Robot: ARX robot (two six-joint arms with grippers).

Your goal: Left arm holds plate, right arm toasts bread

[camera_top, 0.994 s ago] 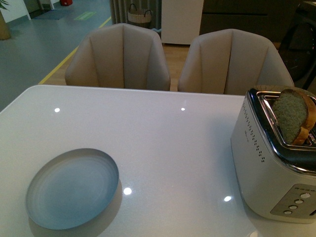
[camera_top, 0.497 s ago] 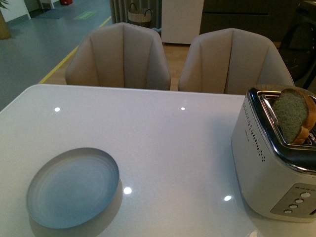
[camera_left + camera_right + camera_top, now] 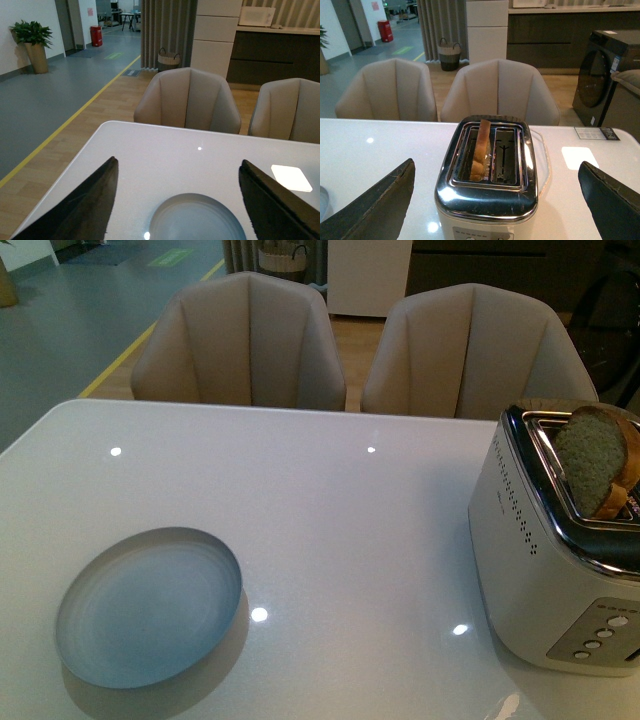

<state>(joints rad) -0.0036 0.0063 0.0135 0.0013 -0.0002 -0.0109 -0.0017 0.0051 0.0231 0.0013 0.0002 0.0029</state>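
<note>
left gripper [image 3: 177, 200] spread wide, nothing between its fingers; the plate [image 3: 197, 220] lies flat on the white table [image 3: 330, 500] directly ahead of it, centred in the gap and not touched. right gripper [image 3: 500, 200] likewise wide open and empty, lined up on the toaster [image 3: 487, 192], which stands just ahead of and below it.

the bread [image 3: 592, 468] stands upright in the slot nearer the left arm, its top well proud of the chrome rim (looks popped up, though whether it is toasted cannot be told in this dim light).

step in hand, as judged: left arm takes hold of the plate while right goes for the slice. to do it well, the left fingers should come in low and close on the raised rim at the near edge, since the plate is shallow and a high approach would slide over it. the right fingers should pinch the slice by its flat faces above the rim, lift straight up, and keep clear of the slot walls; a hard squeeze would crush soft bread.

count: one plate, one slice, one toaster with two slots, two beige chairs [image 3: 240, 345] beyond the table, two grippers.
</note>
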